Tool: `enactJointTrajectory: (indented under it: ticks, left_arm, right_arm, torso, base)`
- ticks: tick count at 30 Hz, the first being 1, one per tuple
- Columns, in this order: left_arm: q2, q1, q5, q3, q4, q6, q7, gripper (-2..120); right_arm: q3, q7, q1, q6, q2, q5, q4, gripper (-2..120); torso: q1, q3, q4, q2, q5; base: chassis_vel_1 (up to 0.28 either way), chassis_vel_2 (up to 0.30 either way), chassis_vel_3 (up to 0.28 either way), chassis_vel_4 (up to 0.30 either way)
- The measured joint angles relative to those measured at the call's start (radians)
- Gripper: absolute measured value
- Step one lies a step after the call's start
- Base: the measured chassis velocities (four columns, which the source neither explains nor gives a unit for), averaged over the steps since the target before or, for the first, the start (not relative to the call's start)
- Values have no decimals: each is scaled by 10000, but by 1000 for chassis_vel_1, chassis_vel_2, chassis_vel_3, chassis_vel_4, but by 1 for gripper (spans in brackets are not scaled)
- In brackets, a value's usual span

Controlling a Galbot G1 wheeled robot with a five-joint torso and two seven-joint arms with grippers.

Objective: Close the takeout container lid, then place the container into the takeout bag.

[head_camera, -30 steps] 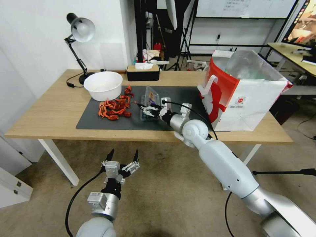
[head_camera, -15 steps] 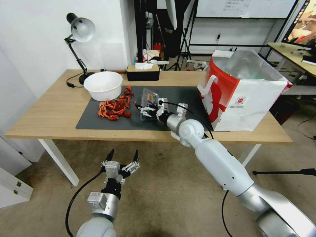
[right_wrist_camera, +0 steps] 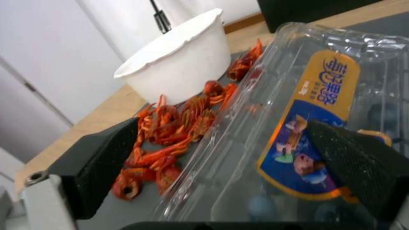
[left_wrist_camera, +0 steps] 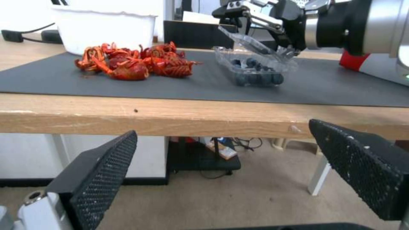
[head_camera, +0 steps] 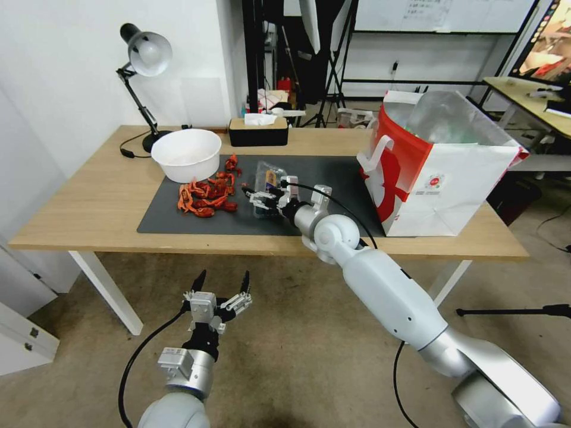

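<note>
Parking my left pincer (head_camera: 221, 284) low in front of the desk (head_camera: 89, 202), fingers spread and empty, keeps it out of the way. Farther in, my right pincer (head_camera: 257, 195) reaches over the dark mat (head_camera: 172, 217), its fingers apart, one pad against the lid (right_wrist_camera: 298, 121) of the takeout container (left_wrist_camera: 255, 68), which is tilted partway down over the blueberries, presumably to press it shut. Red crayfish (head_camera: 205, 195) lie just left of the container, a white bowl (head_camera: 186, 154) beyond them. The takeout bag (head_camera: 437, 166) stands open at the desk's right, ready to receive it.
</note>
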Motion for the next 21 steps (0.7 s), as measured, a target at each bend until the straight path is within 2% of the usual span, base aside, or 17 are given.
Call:
enactJointTrajectory:
  ticks: [7,10,11,14,15,18,21]
  left_arm:
    - [11,13,-10,2,14,-19,-4,100]
    - [18,6,-19,7,14,-20,-14,100]
    - [18,6,-19,7,14,-20,-14,100]
    - [32,0,-23,10,14,-21,-17,100]
    - [32,0,-23,10,14,-21,-17,100]
    - [41,-2,-26,14,8,-20,-20,100]
    - [43,-4,-28,17,-7,-20,-23,100]
  right_arm:
    - [-80,167,18,186,143,-100,-163,85]
    - [-133,262,22,294,164,-157,-219,71]
    - [-133,262,22,294,164,-157,-219,71]
    - [-170,405,47,312,152,-223,-229,58]
    - [-170,405,47,312,152,-223,-229,58]
    - [-186,611,81,164,102,-250,-202,41]
    - [-202,703,107,9,48,-283,-158,34]
  torso:
    - [0,0,0,0,0]
    - [1,1,0,0,0]
    - [1,1,0,0,0]
    - [0,0,0,0,0]
    - [0,0,0,0,0]
    - [0,1,0,1,1]
    - [0,0,0,0,1]
  base:
    - [0,0,0,0]
    - [0,0,0,0]
    - [0,0,0,0]
    - [0,0,0,0]
    - [0,0,0,0]
    - [0,0,0,0]
    - [0,0,0,0]
